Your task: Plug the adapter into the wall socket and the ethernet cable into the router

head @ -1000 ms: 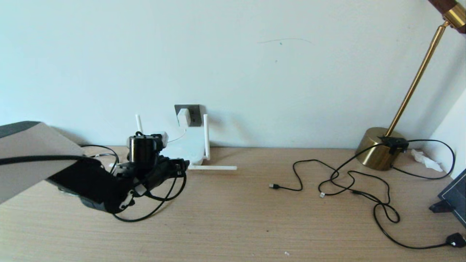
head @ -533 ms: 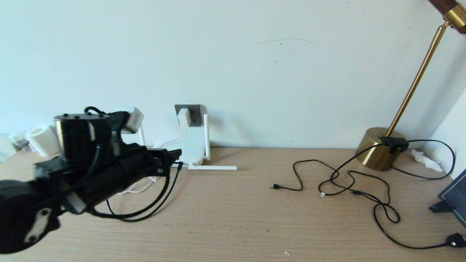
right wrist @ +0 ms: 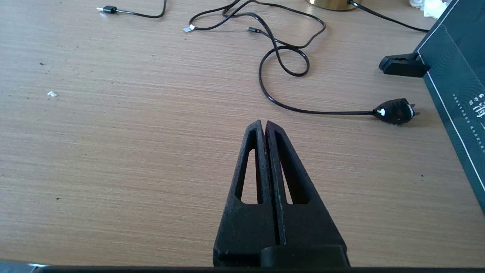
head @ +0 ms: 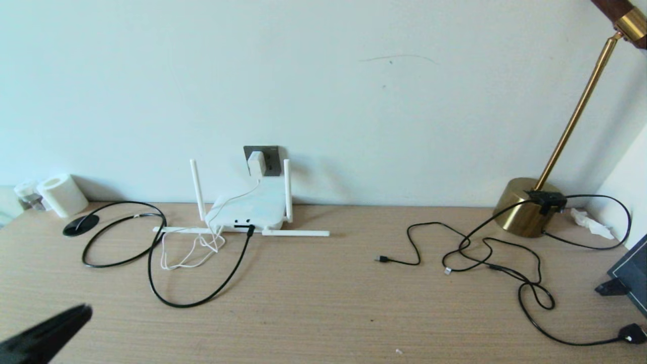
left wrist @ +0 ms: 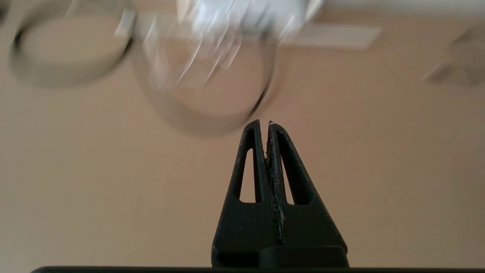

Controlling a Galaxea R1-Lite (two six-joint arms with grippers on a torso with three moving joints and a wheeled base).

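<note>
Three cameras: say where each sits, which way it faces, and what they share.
Head view: high, facing the wall; router, adapter in wall socket; left tool at the corner.
Left wrist view: behind the shut left tool, facing the blurred ethernet cable.
Right wrist view: behind the shut right tool, facing the lamp cord.
Shared: wooden table.

Right gripper (right wrist: pixel 264 123) over wooden desk (right wrist: pixel 125 144), fingers pressed together, nothing between them. Black power plug (right wrist: pixel 396 111) at 2 o'clock from fingertips, its black cord (right wrist: pixel 282 62) looping toward 12. Small USB plug (right wrist: pixel 108 8) far off at 11. Dark box (right wrist: pixel 456 64) with black clip (right wrist: pixel 402 65) at 2–3 o'clock. White scrap (right wrist: pixel 52 94) at 10.
</note>
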